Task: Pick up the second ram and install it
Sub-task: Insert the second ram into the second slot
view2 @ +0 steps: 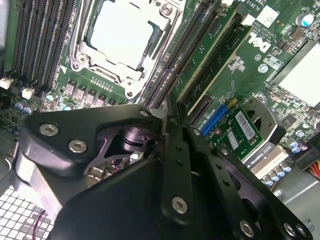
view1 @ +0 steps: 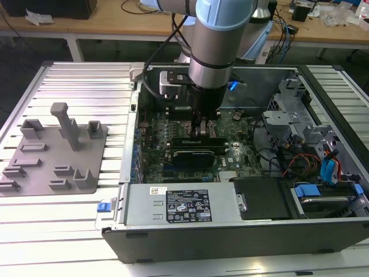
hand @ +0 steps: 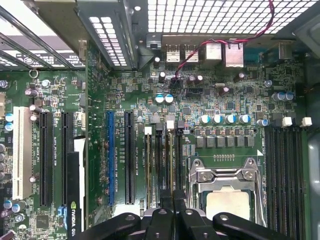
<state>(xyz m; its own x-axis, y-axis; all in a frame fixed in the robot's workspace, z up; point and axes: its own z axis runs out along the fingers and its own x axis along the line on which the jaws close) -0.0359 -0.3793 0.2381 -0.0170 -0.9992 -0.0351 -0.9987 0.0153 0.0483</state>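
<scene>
My gripper (view1: 203, 131) reaches down into the open computer case, onto the memory slots beside the square silver-topped CPU (view2: 122, 32). In both wrist views its black fingers (view2: 150, 117) are pressed together over a thin green stick, the second ram (view2: 212, 57), which stands on edge. The ram runs away from the fingertips along a black slot (hand: 172, 165), right beside the CPU socket (hand: 227, 202). How deep it sits in the slot I cannot tell, as the fingers hide its middle.
A grey holder fixture (view1: 55, 150) lies on the ribbed table at the exterior view's left. In the case, a black graphics card (view1: 193, 154) sits just in front of the gripper. The power supply (view1: 179, 202) is nearer, with drive bays and cables (view1: 311, 156) at the right.
</scene>
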